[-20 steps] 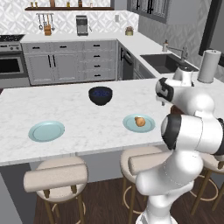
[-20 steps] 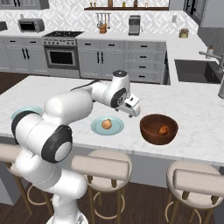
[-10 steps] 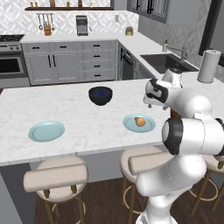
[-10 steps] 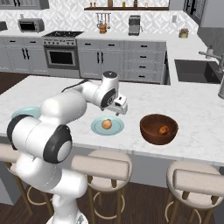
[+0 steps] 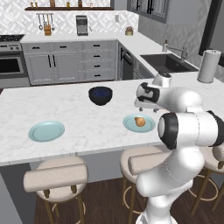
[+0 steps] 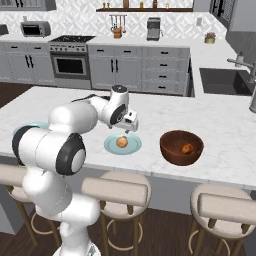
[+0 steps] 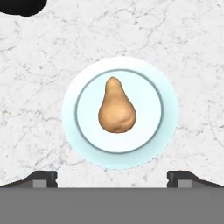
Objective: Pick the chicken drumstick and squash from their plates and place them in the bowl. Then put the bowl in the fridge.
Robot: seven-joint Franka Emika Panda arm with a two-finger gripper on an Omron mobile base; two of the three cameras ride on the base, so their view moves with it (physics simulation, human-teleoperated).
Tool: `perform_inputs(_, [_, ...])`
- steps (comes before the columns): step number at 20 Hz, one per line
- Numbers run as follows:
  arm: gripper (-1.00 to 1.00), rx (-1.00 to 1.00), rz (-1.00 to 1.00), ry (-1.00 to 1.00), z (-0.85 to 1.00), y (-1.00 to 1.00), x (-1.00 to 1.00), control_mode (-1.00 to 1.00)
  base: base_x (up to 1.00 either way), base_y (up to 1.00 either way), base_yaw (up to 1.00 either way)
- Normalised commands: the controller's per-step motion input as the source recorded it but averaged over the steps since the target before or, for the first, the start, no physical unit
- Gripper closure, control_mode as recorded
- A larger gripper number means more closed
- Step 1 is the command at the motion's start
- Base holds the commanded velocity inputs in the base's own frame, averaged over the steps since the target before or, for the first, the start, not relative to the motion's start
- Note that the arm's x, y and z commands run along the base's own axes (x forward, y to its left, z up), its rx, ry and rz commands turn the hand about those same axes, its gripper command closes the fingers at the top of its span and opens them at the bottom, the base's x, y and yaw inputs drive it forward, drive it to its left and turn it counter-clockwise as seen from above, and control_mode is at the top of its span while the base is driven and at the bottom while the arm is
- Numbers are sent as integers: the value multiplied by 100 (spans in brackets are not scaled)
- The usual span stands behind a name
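White marble island counter [image 6: 225,135]: squash [image 7: 116,108] lies centred on its teal plate [image 7: 153,144]; chicken drumstick [image 6: 186,148] already sits in the wooden bowl [image 6: 172,152]. Gripper [image 6: 129,131] hovers above, jaws spread wide. Risk: the rounded squash may roll if pinched off-centre. Since the earlier frame, the hand has swung from bowl side to over the plate.

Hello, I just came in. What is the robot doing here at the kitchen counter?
The white robot arm holds its hand open above the squash, which lies alone on a pale blue plate on the marble counter. Nothing is gripped. The chicken drumstick already lies inside the brown bowl to the right of that plate. The other plate is bare, and a dark bowl stands farther back. The squash seems to be the next thing to pick.
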Motion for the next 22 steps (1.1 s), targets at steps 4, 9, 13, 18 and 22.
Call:
perform_inputs(4, [-100,0,2,0,-51,0,24,-100,0,0,0])
perform_inputs(9, [-100,0,0,0,-44,0,45,-100,0,0,0])
perform_inputs(13, [-100,0,0,1,-35,0,33,-100,0,0,0])
perform_inputs(18, [-100,0,0,2,-38,0,20,-100,0,0,0])
perform_inputs(22, [-100,0,0,6,-35,0,0,-100,0,0,0])
